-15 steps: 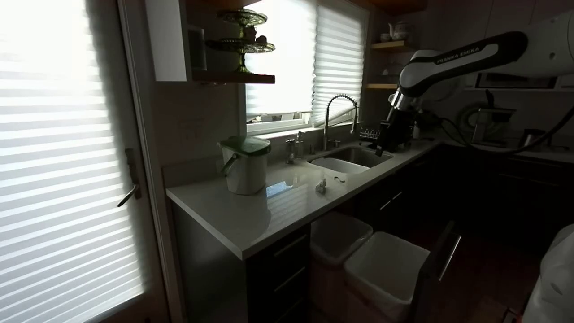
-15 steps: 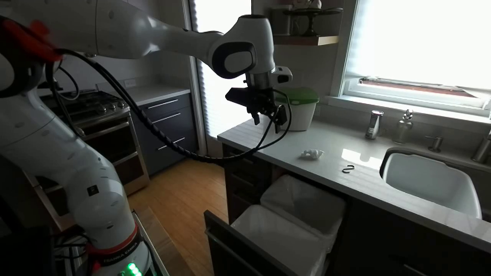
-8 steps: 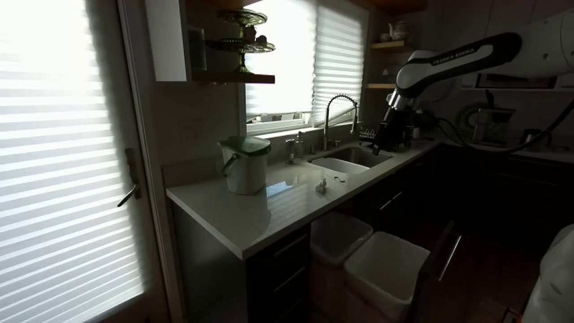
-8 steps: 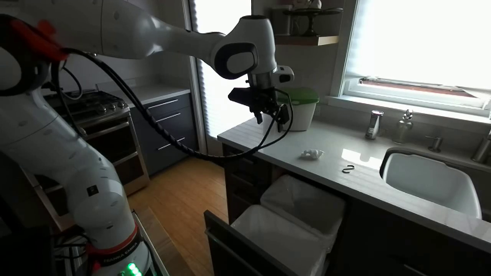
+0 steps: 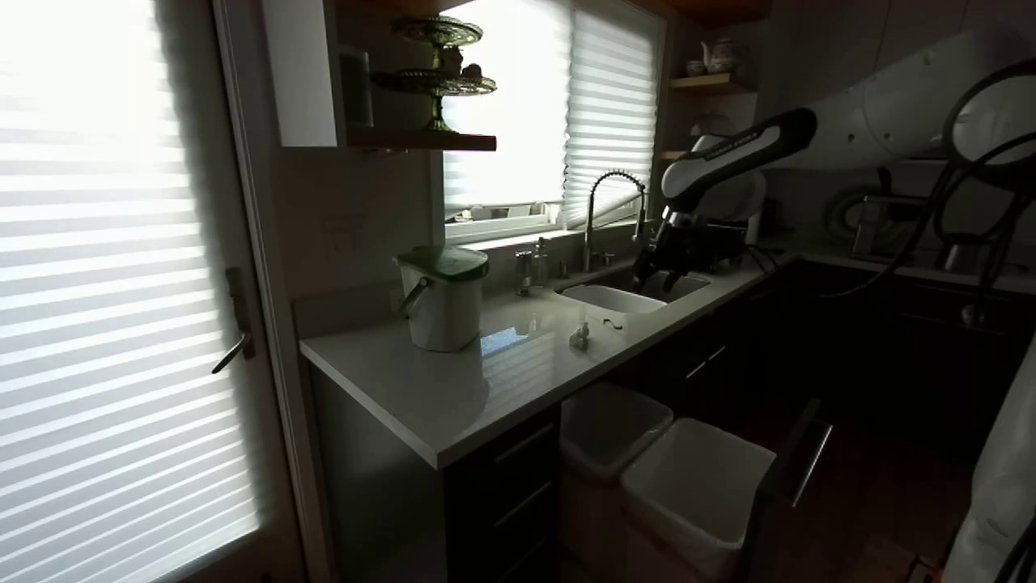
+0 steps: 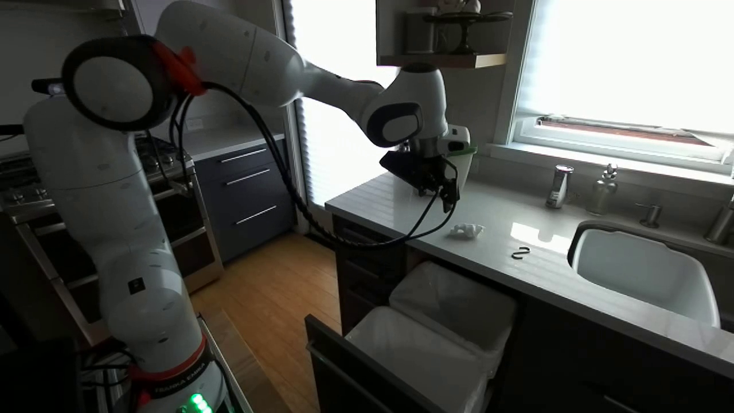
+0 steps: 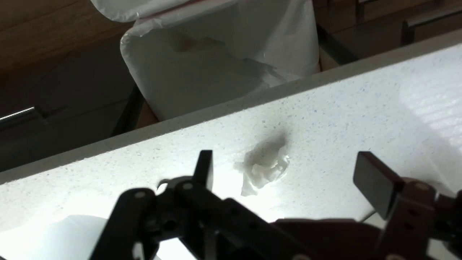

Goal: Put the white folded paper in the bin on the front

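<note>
The white folded paper, a small crumpled piece, lies on the countertop near its front edge in both exterior views [image 5: 579, 335] [image 6: 468, 230]. In the wrist view the paper [image 7: 267, 168] shows between the fingers, nearer the left one. My gripper [image 7: 285, 159] is open and empty, its fingertips wide apart. In both exterior views the gripper [image 5: 655, 279] [image 6: 434, 195] hangs above the counter, apart from the paper. The bin is the brighter white lined one at the front of the pulled-out drawer [image 5: 700, 478] [image 6: 416, 361]; only its rim [image 7: 133, 8] shows in the wrist view.
A duller grey-white bin [image 6: 453, 304] stands behind it, beside the counter edge. The drawer front [image 6: 367, 367] sticks out. A green-lidded pail [image 5: 443, 304], an S-shaped hook [image 6: 520, 253], a can [image 6: 559, 186], a soap bottle [image 6: 604, 189] and the sink [image 6: 645, 269] are around.
The arm has reached out over the counter, and the gripper has come lower and closer to the paper, mostly in the last half second. The paper and bins have not moved.
</note>
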You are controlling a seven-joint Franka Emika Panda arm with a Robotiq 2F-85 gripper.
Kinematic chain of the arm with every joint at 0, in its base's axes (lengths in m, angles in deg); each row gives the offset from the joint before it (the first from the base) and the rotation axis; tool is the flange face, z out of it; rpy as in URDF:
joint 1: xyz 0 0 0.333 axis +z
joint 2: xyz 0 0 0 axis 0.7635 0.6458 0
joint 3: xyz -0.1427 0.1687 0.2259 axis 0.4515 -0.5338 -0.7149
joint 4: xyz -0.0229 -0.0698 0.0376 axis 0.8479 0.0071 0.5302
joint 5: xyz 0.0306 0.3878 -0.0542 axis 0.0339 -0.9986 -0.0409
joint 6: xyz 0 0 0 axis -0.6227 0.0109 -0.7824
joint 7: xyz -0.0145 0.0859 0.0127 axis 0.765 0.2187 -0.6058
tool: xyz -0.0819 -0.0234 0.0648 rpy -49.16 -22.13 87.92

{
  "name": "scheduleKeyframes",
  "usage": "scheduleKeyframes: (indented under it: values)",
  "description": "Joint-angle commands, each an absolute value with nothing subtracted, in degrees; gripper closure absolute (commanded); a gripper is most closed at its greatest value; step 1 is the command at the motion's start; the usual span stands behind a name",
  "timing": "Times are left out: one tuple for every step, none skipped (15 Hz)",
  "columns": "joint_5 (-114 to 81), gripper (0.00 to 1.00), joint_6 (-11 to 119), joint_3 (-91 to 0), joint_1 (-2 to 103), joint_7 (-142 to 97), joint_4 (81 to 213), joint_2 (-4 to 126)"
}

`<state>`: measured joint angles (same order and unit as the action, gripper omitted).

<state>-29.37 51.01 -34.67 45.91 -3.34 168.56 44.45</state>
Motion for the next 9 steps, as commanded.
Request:
scheduleKeyframes:
  values:
    - [-33.79,0.00,52.88,-37.13,43.37,-10.99,160.63,53.64]
    - [-34.29,0.00,53.58,-37.56,42.95,-13.56,159.04,55.50]
    - [-34.07,0.00,54.77,-37.93,42.64,-16.60,157.49,57.42]
    - [-34.95,0.00,55.03,-38.46,42.28,-18.96,155.85,59.16]
    - [-35.30,0.00,56.16,-38.95,42.09,-21.23,154.24,60.98]
    - [-35.40,0.00,56.92,-39.41,42.02,-22.98,152.99,62.37]
    - [-36.07,0.00,57.18,-40.14,41.86,-24.03,151.31,64.07]
    - [-36.03,0.00,57.82,-40.60,41.81,-25.37,150.02,65.56]
    - [-36.02,0.00,58.43,-41.00,41.82,-26.88,148.67,67.27]
